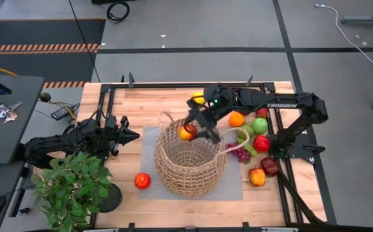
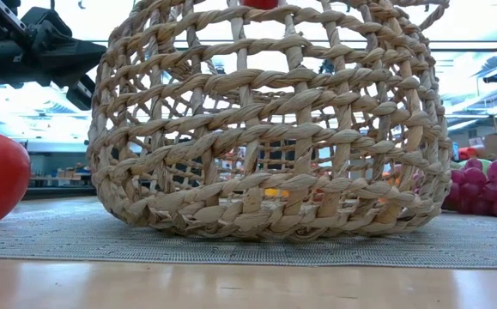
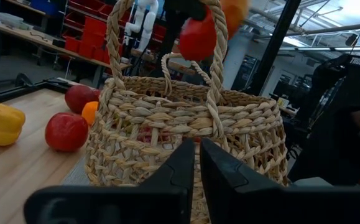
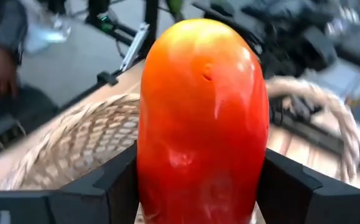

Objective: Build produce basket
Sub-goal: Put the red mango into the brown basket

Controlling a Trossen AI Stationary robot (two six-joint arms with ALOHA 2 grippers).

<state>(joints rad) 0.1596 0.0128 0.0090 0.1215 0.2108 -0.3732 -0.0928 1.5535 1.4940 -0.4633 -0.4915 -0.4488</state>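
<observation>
**A:** Holding a red-orange fruit (image 4: 203, 118) between its two fingers, the right gripper (image 1: 191, 132) hangs over the far rim of the basket (image 1: 189, 169). In the right wrist view the fruit fills the gap between the dark fingers (image 4: 114, 183), and the woven rim lies behind it.

**B:** And the basket, where does it stand?

**A:** On a grey mat (image 1: 149, 148) near the middle of the table (image 1: 141, 100), a little toward the near edge. It is upright. In the low view I see small spots of orange and red through the weave, but I cannot tell what they are.

**B:** What about the other arm?

**A:** The left gripper (image 1: 132, 135) waits near the left edge of the table, with its fingers closed on nothing, and it points at the basket. It is apart from it.

**B:** Where is the rest of the produce?

**A:** Most of it lies in a group near the right edge: an orange (image 1: 237, 119), a green apple (image 1: 259, 125), a red apple (image 1: 261, 143), purple grapes (image 1: 240, 154), an orange pepper (image 1: 257, 176) and a dark red fruit (image 1: 270, 166). One yellow piece (image 1: 198, 98) is near the far edge, partly under the right arm. One red fruit (image 1: 142, 181) lies alone, on the left edge of the mat. A potted green plant (image 1: 70, 187) stands at the near left corner.
</observation>
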